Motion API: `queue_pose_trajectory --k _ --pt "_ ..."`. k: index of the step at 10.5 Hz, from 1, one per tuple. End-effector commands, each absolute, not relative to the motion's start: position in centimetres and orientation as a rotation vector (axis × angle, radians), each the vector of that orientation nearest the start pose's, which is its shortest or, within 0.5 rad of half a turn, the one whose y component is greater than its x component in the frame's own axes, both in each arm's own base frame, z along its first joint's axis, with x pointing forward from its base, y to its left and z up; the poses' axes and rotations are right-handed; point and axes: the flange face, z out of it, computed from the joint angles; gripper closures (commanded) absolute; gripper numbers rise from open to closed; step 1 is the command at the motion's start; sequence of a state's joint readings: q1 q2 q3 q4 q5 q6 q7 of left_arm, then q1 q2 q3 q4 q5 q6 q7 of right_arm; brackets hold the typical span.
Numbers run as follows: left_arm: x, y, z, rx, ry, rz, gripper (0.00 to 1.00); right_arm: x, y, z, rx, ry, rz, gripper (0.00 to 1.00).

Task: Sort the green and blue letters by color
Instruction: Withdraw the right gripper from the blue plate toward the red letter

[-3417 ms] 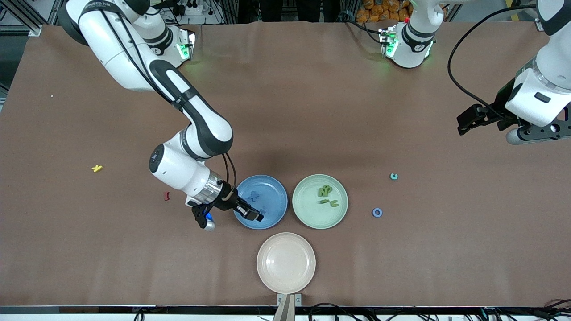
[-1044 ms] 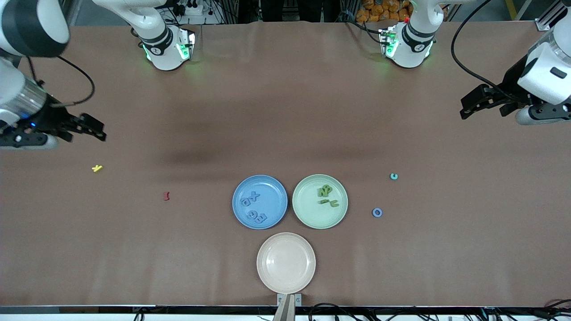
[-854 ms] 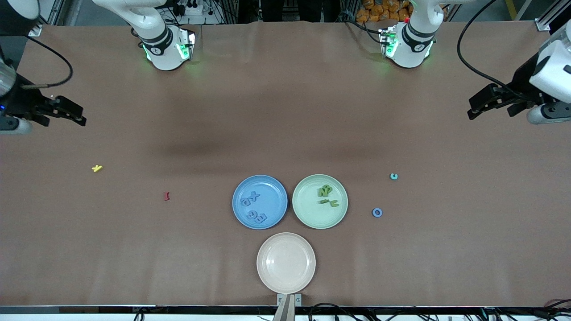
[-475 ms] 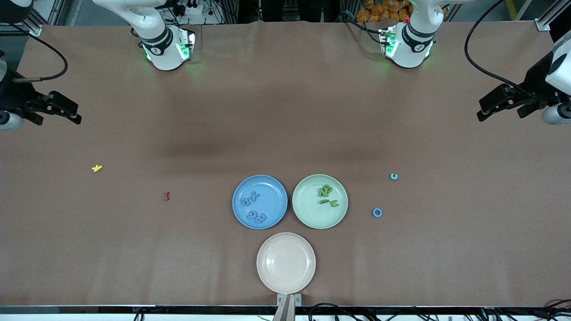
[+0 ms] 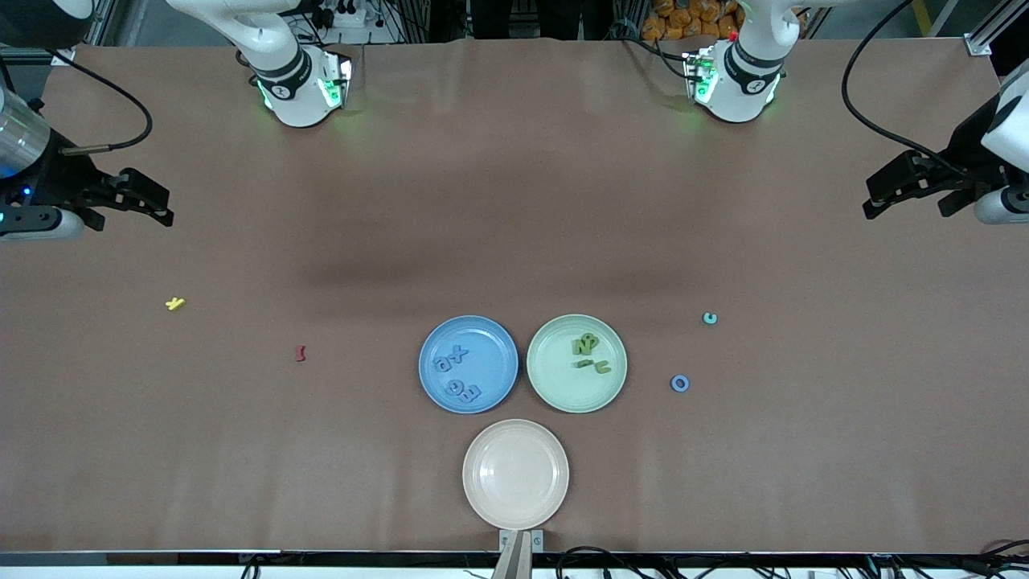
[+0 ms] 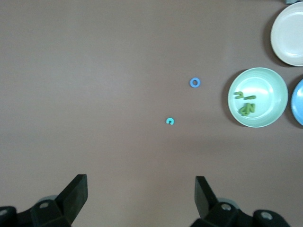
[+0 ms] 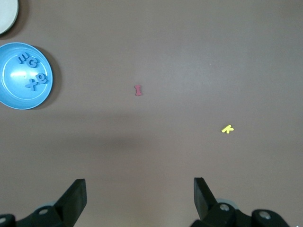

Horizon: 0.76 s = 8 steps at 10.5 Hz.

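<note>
Four loose letters left, we reckon: blue ring letter [image 5: 680, 383] and teal C letter [image 5: 710, 318] on tabletop beside green plate [image 5: 555, 384], toward left arm's end; red I and yellow K toward right arm's end. Other blue letters [image 5: 457, 374] in blue plate [image 5: 432, 392], green letters [image 5: 589, 354] in green plate. Likely light, stiff, thin, flat; we'd pinch across outer edges. Left end effector [image 5: 887, 186] and right end effector [image 5: 145, 201] both spread wide, empty, waiting over tabletop ends.

A brown sheet [image 5: 514, 201] covers the table, with faint creases. Soft shadows fall across its middle. Along the top edge: metal framing [image 5: 48, 32], cables [image 5: 346, 14], and a pile of orange items [image 5: 687, 18]. More cables [image 5: 611, 559] run along the near edge.
</note>
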<state>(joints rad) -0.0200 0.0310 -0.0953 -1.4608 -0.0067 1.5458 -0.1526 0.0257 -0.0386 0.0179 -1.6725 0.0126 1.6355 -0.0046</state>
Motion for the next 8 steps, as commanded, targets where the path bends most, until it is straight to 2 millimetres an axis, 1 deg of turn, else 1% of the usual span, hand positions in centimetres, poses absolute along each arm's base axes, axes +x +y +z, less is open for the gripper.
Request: queue_pose_trajectory --k 1,2,3,5,8 --pt "55.8 -7.0 66.5 -3.075 0.006 -0.112 0.00 54.5 3.1 63.2 -3.150 -0.056 -0.068 0.00" --pt "55.8 -7.0 66.6 -3.077 0.006 -0.113 0.00 54.3 3.4 63.8 -3.151 -0.068 -0.054 0.00" --pt "55.8 -6.9 66.5 -3.082 0.004 -0.110 0.00 54.0 3.2 65.1 -3.149 -0.060 -0.051 0.00" --pt "55.8 -7.0 66.5 -3.091 0.012 -0.109 0.00 54.3 2.7 65.1 -3.142 -0.043 -0.046 0.00" --pt "55.9 -7.1 66.4 -3.111 0.007 -0.105 0.00 54.2 2.8 65.1 -3.138 -0.046 -0.043 0.00"
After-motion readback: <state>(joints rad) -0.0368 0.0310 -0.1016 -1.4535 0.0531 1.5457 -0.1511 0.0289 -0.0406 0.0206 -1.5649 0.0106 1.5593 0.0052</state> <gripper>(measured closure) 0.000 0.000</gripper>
